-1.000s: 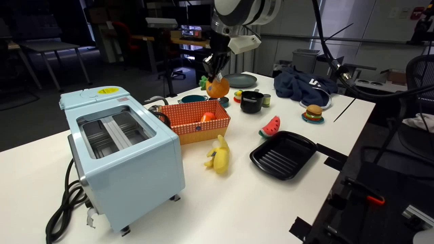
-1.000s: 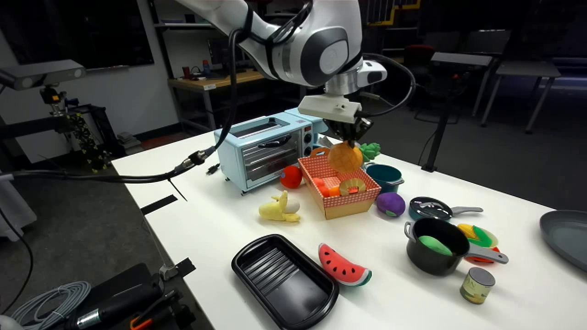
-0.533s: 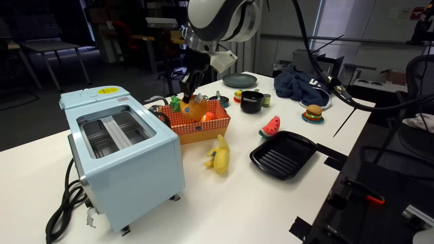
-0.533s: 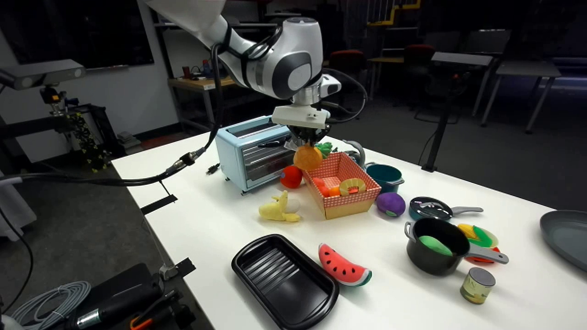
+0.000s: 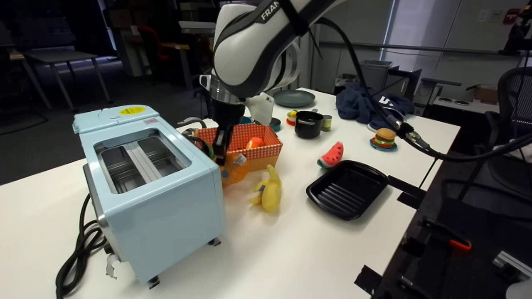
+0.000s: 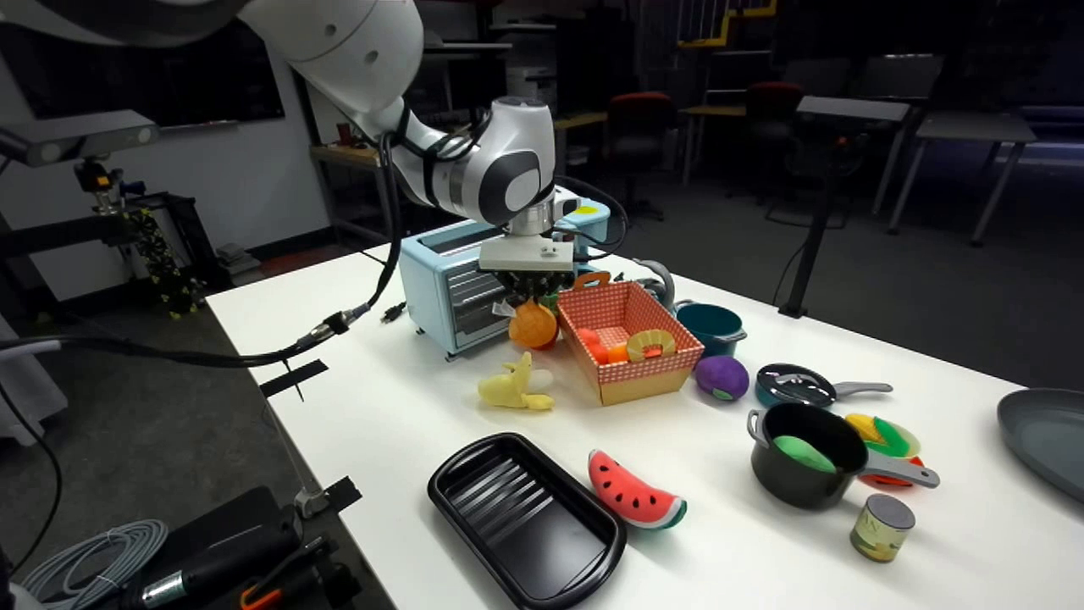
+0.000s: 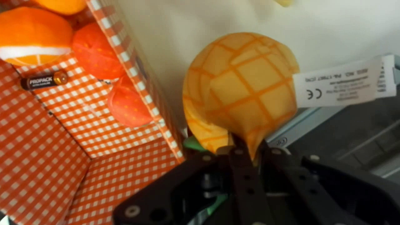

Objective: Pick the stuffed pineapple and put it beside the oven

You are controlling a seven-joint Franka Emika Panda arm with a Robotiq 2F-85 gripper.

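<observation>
Now we have fingers (image 5: 222, 141) clenched on the pineapple (image 7: 247, 84), body below them, just beside the oven (image 5: 170, 220), front side; long axis seemingly along that front. Touchdown: we can't tell.

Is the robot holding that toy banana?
No: its end effector grips the stuffed pineapple, while the toy banana lies on the table.

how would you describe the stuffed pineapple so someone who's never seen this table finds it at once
Start at the light blue oven, then look to the red-checked basket beside it. Between the two, held by the end effector, is the stuffed pineapple. Unlike the yellow banana nearby, its body is round and orange, crisscrossed by darker lines, with a white tag.
</observation>
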